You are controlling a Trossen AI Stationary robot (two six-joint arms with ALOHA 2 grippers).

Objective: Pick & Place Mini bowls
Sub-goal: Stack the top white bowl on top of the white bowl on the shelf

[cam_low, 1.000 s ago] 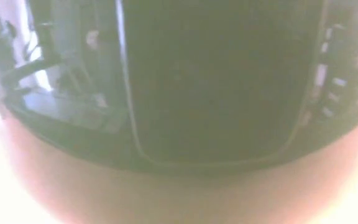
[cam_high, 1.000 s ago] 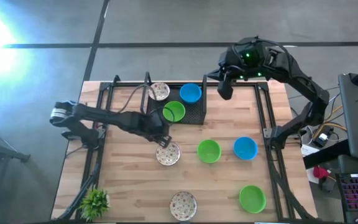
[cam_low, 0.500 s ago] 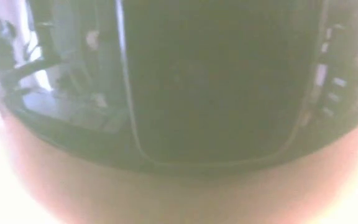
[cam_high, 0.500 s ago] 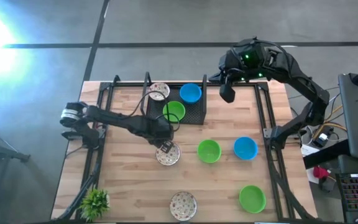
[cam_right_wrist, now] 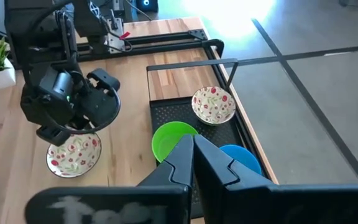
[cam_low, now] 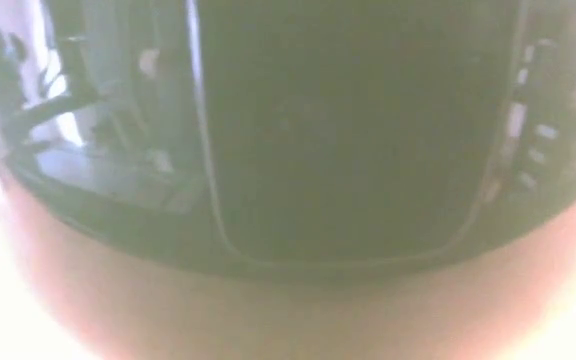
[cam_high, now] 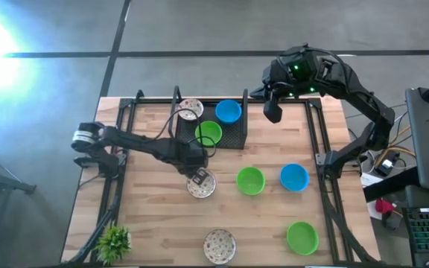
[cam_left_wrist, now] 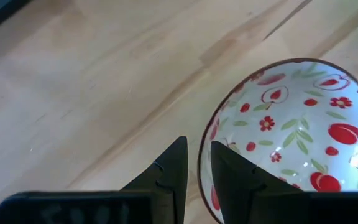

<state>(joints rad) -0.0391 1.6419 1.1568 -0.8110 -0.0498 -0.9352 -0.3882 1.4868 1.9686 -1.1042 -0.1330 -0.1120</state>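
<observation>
The left gripper [cam_high: 197, 176] is positioned over the middle of the table [cam_high: 162, 223], at the rim of a white patterned bowl [cam_high: 201, 184]. In the left wrist view, the bowl's near rim [cam_left_wrist: 205, 155] passes into the narrow gap between the two dark fingers [cam_left_wrist: 176, 165], one finger outside the bowl and one over its inside. The jaws are part open about that rim, not yet closed on it; the bowl's base appears to rest on the wood.

The right gripper [cam_high: 272, 112] hangs at the far edge of the table, just right of the black wire-mesh tray [cam_high: 237, 134]. Its jaws are clenched together with nothing between them, as the right wrist view shows [cam_right_wrist: 193, 155].

Bowl positions, high view:
- In the tray: a second patterned bowl [cam_high: 191, 110] at the far left corner, a blue bowl [cam_high: 228, 112] at the far right, a green bowl [cam_high: 208, 134] on the near side.
- On the table, right of the bowl under the left gripper: a green bowl [cam_high: 250, 181], then a blue bowl [cam_high: 294, 177].
- Near edge: a third patterned bowl [cam_high: 220, 245] at centre, a green bowl [cam_high: 302, 237] toward the right.

A potted plant [cam_high: 113, 242] stands at the near left corner. The low view is blocked by something dark and shows nothing usable.
</observation>
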